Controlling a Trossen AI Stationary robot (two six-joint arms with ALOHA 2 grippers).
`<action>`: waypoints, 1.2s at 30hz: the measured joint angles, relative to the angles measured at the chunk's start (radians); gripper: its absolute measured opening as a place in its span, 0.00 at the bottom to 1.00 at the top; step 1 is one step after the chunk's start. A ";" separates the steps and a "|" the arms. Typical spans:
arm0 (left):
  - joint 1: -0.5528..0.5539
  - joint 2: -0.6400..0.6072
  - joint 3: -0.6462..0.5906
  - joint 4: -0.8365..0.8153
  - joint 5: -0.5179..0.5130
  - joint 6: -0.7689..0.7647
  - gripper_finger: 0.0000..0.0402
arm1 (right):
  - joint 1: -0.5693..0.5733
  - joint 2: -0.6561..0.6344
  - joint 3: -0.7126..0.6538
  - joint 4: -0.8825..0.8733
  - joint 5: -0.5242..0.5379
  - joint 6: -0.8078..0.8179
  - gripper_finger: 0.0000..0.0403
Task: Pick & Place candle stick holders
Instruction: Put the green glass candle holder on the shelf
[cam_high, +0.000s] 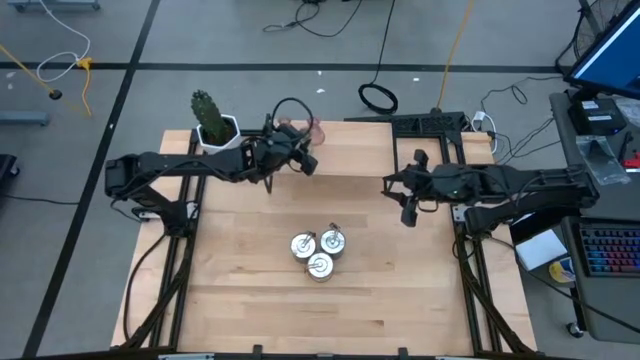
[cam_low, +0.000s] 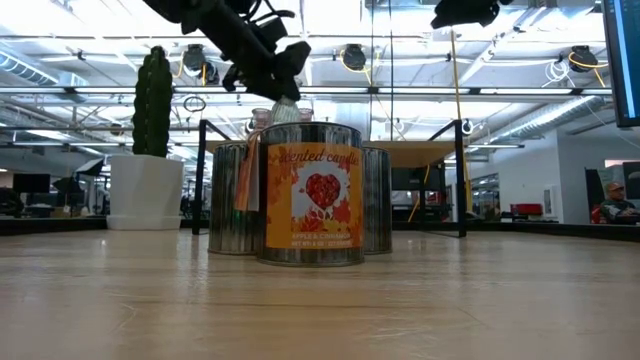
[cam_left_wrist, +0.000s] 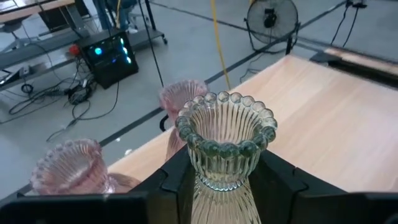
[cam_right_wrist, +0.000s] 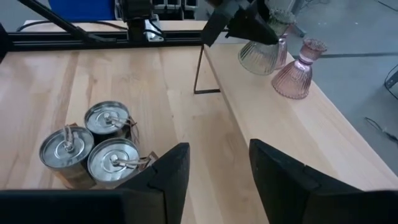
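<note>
At the far left of the tabletop (cam_high: 240, 300) stands a white pot with a cactus (cam_high: 213, 122), which has no part in the job. Just right of it, near the far edge, the left claw (cam_high: 298, 150) is clamped around the stem of a clear, greenish ribbed glass holder (cam_left_wrist: 225, 140) and carries it tilted above the wood, as the right wrist view shows. Two pink glass holders (cam_left_wrist: 69, 167) stand close behind it at the far edge, one just beside the lifted piece and the other (cam_left_wrist: 180, 99) a little apart; both look untouched.

Toward the near middle, three silvery candle tins (cam_high: 319, 253) sit bunched together, touching, the nearest wearing an orange label (cam_low: 312, 200). Nothing holds them.

Over on the right, the right claw (cam_high: 408, 208) hangs above bare wood, its fingers parted with nothing between them, well apart from every holder.

My reading is that the work is at an early stage: one glass holder is in the air and not yet set down, and I can't tell where it is meant to go. The two pink holders, and possibly the tins, look left to do.
</note>
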 joint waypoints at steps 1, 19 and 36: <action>0.000 -0.001 -0.004 0.006 0.002 0.000 0.31 | 0.000 -0.001 0.000 0.000 0.000 -0.001 0.39; 0.008 -0.001 -0.142 0.210 0.010 -0.019 0.33 | 0.000 -0.001 0.000 0.000 0.000 -0.003 0.38; 0.037 -0.001 -0.142 0.174 0.024 0.000 0.35 | 0.000 -0.001 0.000 0.001 -0.002 0.008 0.38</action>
